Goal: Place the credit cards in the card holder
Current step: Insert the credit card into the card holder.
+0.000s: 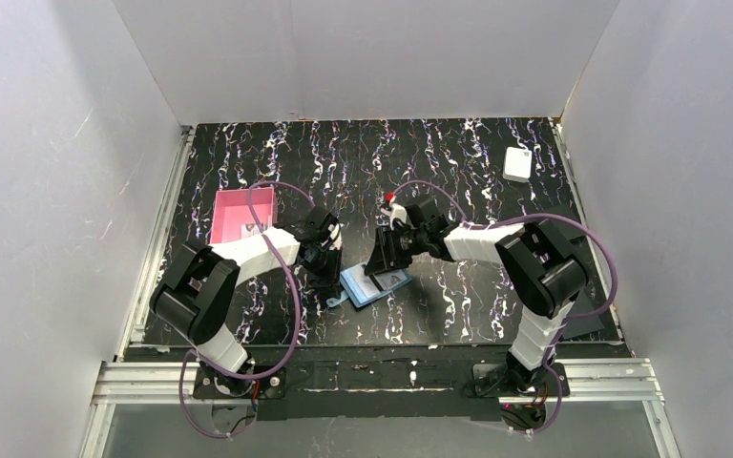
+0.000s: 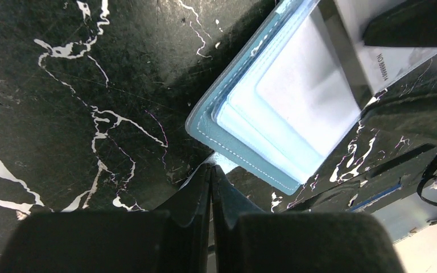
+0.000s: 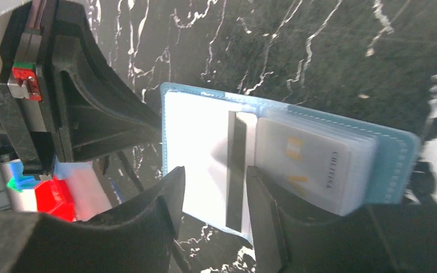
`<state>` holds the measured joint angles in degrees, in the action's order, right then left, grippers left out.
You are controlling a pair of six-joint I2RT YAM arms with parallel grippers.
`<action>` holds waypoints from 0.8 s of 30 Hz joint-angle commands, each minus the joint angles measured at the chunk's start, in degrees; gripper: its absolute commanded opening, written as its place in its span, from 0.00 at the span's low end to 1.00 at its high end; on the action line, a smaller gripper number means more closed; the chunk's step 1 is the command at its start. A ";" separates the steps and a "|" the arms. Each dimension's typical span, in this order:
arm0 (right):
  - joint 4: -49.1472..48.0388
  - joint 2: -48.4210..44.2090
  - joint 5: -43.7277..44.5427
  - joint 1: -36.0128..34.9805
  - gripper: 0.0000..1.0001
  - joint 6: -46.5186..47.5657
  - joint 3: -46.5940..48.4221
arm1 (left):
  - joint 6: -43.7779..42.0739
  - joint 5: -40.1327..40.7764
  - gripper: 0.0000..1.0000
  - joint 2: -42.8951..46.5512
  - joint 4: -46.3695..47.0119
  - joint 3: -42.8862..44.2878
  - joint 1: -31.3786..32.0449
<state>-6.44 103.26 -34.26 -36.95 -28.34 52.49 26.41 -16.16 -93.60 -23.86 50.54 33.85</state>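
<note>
The teal card holder (image 1: 374,286) lies open on the black marbled table between the two arms. In the right wrist view a white credit card (image 3: 199,148) with a dark stripe lies on the left half of the card holder (image 3: 395,165). Another pale card (image 3: 307,162) sits in the clear slots on its right half. My right gripper (image 3: 215,170) hangs open just above the striped card, one finger on each side of the stripe, pinching nothing. My left gripper (image 2: 211,168) is shut, its tips on the pale strap sticking out from the card holder (image 2: 250,131).
A pink square tray (image 1: 241,215) stands behind the left arm. A white box (image 1: 517,163) lies at the back right. A flat black rectangle (image 1: 582,324) lies by the right arm's base. White walls close in three sides.
</note>
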 commanded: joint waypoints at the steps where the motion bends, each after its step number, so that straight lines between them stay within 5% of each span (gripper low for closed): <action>1: -9.38 3.06 -1.99 -1.95 0.52 -8.07 -4.80 | 0.21 -0.35 0.01 -3.30 3.36 -0.18 0.90; 10: -13.11 -0.17 -4.42 -2.16 0.52 -12.51 -6.59 | 0.04 0.03 0.00 -2.70 3.38 -1.25 0.87; 18: 9.19 -5.54 7.03 -2.16 0.53 1.16 -1.17 | -0.24 0.52 0.00 -1.75 2.94 -2.05 0.87; 24: 10.55 -4.96 8.53 -2.92 0.54 2.52 -2.13 | -0.31 0.26 0.00 -2.12 2.94 -2.03 0.87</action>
<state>-1.80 99.19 -29.82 -38.98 -29.84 49.72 26.59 -16.95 -93.91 -23.44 50.61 33.80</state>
